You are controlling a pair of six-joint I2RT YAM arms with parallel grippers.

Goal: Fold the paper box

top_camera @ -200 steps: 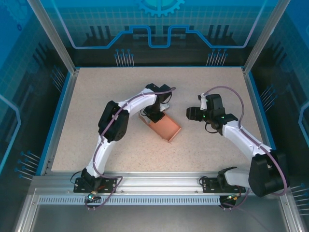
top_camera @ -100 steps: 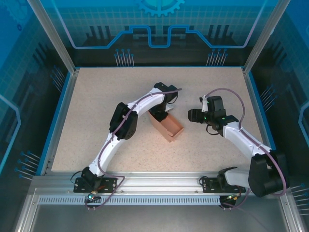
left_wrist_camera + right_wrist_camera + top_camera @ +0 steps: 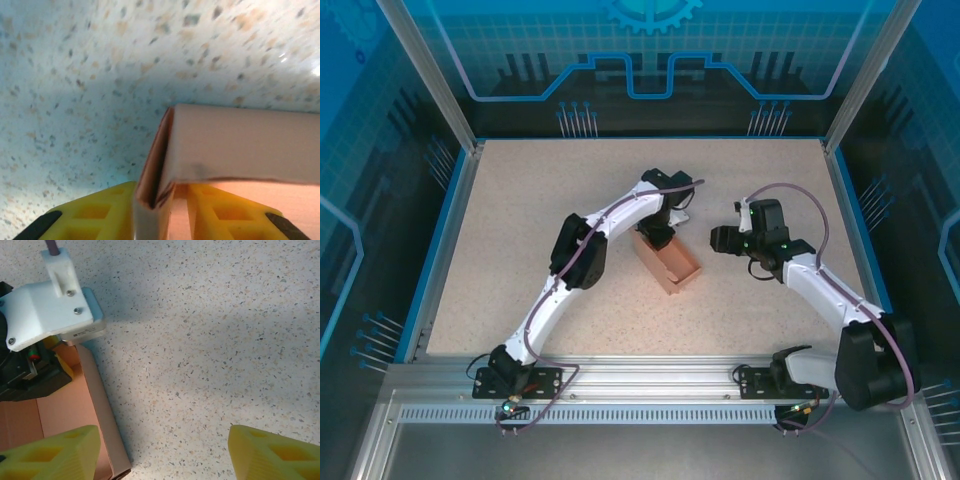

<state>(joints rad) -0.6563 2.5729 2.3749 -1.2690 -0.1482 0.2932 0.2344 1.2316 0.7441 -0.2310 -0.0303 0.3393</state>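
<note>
The speckled counter [image 3: 510, 210] carries one thing, near its middle. The left arm [image 3: 610, 215] stretches far forward to reach it. The right arm [image 3: 820, 285] bends in from the other side, so one arm can work the card while the other stands by.

The paper box [image 3: 670, 262] sits between the two wrists as an open tray of salmon-pink card. Its walls stand up and its long axis runs at a slant, with the far end under the left wrist. It rests flat on the counter and is not lifted, which I judge keeps its base steady while a wall is creased.

The right claw [image 3: 718, 238] hangs just beside the box's right wall. Its jaws are spread wide and hold nothing. From its own camera the long wall and bare counter lie between its fingers [image 3: 55, 452], likely ready to brace that side.

The left claw [image 3: 658, 238] straddles the doubled far wall. In the wrist view its jaws are only narrowly parted. One of its fingers [image 3: 102, 212] lies against the card and the other is a sliver away, so the hold looks loose rather than clamped.
</note>
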